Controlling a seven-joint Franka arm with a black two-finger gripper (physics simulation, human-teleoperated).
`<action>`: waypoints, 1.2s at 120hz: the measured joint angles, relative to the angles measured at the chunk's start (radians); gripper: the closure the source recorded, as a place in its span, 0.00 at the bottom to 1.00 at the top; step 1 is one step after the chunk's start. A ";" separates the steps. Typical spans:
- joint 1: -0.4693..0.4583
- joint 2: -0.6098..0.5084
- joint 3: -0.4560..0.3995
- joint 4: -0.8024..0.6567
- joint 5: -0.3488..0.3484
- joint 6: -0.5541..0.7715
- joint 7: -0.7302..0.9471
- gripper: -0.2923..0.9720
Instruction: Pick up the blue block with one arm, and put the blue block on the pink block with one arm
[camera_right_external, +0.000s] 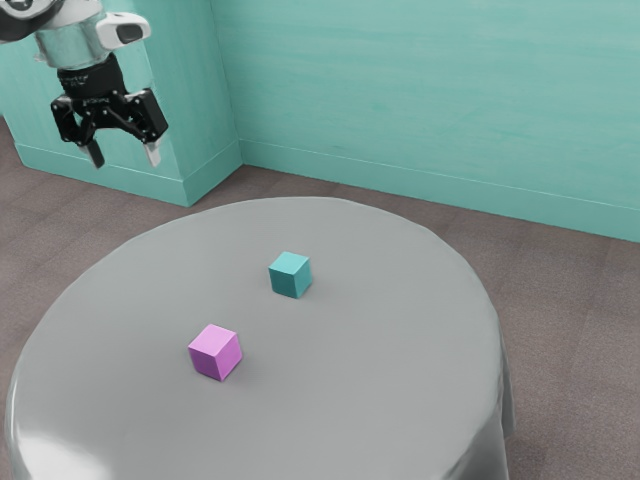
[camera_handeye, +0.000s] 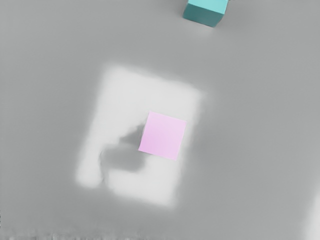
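Hovering claw (camera_right_external: 124, 157) spread, blue block (camera_handeye: 205, 11) cut off

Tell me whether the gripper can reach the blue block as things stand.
Probably yes: the open gripper hangs above the table; the blue block stands apart from the pink block, nothing over it.
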 joint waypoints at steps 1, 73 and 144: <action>0.001 0.001 0.000 -0.001 0.001 0.000 -0.008 0.23; -0.099 0.561 -0.014 0.117 -0.038 0.197 -0.194 0.23; -0.073 0.772 -0.013 0.177 -0.080 0.575 0.061 0.23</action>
